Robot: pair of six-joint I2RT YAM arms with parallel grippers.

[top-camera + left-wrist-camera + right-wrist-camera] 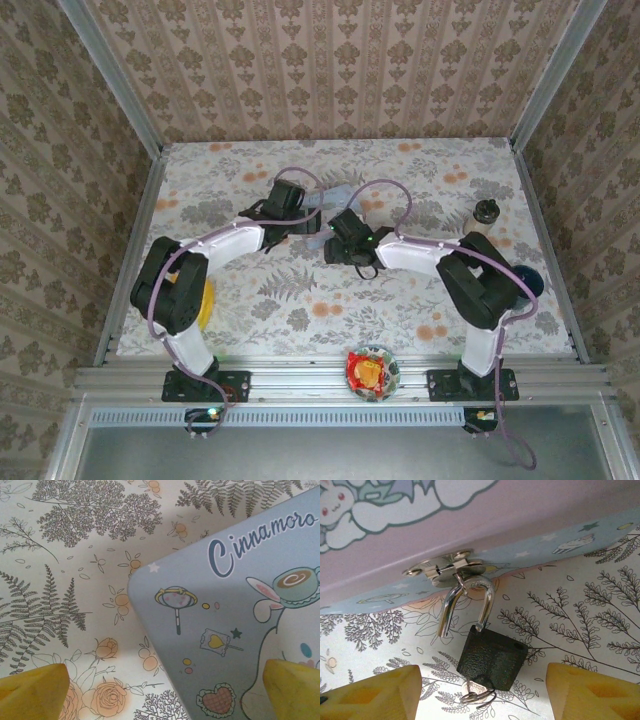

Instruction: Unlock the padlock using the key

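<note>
Padlock (492, 655) hangs open from tin hasp (447, 570)
Key (472, 694) inserted, between spread right claw (482, 690); left claw (165, 692) also spread

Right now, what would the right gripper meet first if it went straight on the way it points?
Likely the padlock, hanging from the hasp on the tin, centred ahead of the open right gripper; the key in its base sits nearest. Depth is hard to judge.

Left wrist view. Tin lid (225, 630): cursive dark-blue lettering "Cinnamoro" at about 1 o'clock on its visible face, the word cut off by the picture's edge. Drawn cup (296, 582) at 3 o'clock: a curled mark, perhaps "c" or "e".
</note>
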